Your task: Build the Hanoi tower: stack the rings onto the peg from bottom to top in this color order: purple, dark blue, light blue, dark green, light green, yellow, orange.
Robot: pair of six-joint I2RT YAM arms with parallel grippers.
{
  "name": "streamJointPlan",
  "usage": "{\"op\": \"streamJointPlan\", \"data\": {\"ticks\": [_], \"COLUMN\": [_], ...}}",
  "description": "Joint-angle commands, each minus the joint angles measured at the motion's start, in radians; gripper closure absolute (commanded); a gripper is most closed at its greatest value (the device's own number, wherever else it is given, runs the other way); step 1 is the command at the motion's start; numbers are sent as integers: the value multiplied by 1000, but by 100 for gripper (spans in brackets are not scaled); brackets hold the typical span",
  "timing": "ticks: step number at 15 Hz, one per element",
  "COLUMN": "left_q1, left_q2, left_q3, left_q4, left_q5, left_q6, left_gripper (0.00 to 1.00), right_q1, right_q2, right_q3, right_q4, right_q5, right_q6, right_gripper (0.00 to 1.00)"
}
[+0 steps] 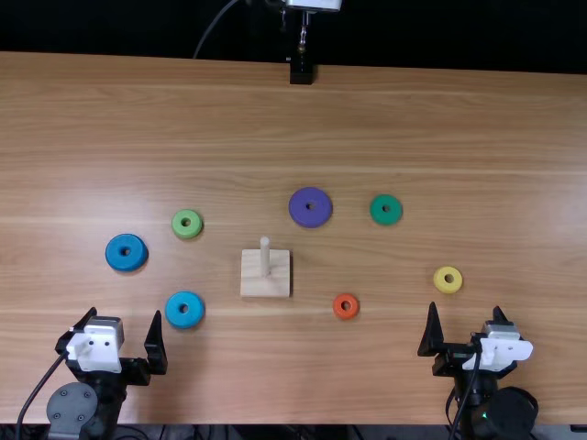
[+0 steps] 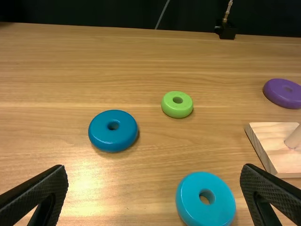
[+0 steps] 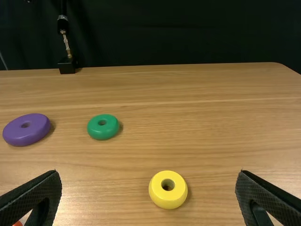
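Note:
In the top view, my left gripper [image 1: 127, 332] stands open at the near left, my right gripper [image 1: 466, 323] open at the near right. The bare peg [image 1: 265, 258] rises from its square wooden base [image 1: 266, 286] mid-table. Around it lie the purple ring [image 1: 299, 210], dark green ring [image 1: 379, 217], yellow ring [image 1: 441, 285], orange ring [image 1: 339, 313], light green ring [image 1: 181, 231], dark blue ring [image 1: 116, 260] and light blue ring [image 1: 177, 317]. Nothing is between the fingers of the left gripper [image 2: 154, 174] or the right gripper [image 3: 145, 176] in their wrist views.
A black stand [image 1: 301, 71] with a metal stem is at the table's far edge. Both arms sit at the near edge of the wooden table [image 1: 440, 128], with the peg base between them and farther out.

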Motion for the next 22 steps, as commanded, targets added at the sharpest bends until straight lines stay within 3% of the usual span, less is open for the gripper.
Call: {"op": "streamJointPlan", "data": {"ticks": [1,8,11,12,13,15,18,22], "left_q1": [7,7,7,7,6,7,7,6], "left_q2": [-10,-10,-10,-10,-10,-10,-10,-10], "left_q3": [-111,-111,-111,-111,-111,-111,-111,-111], "left_q4": [-75,-75,-75,-75,-75,-75,-75,-75], "left_q5": [-1,-1,-1,-1,-1,-1,-1,-1], "left_q6": [14,14,14,14,14,14,14,14], "left_gripper": [0,0,0,0,0,0,0,0], "right_q1": [-3,-3,-1,5,22,80,161,431], "right_q2": [-13,-13,9,90,170,342,635,1012], "right_q3": [-58,-34,184,270,355,511,824,1123], "right_q4": [-59,-48,-66,-68,-79,-197,-405,-429], "right_q5": [0,9,11,25,53,104,92,92], "right_q6": [3,9,5,5,7,11,13,11], "right_gripper": [0,0,0,0,0,0,0,0]}}
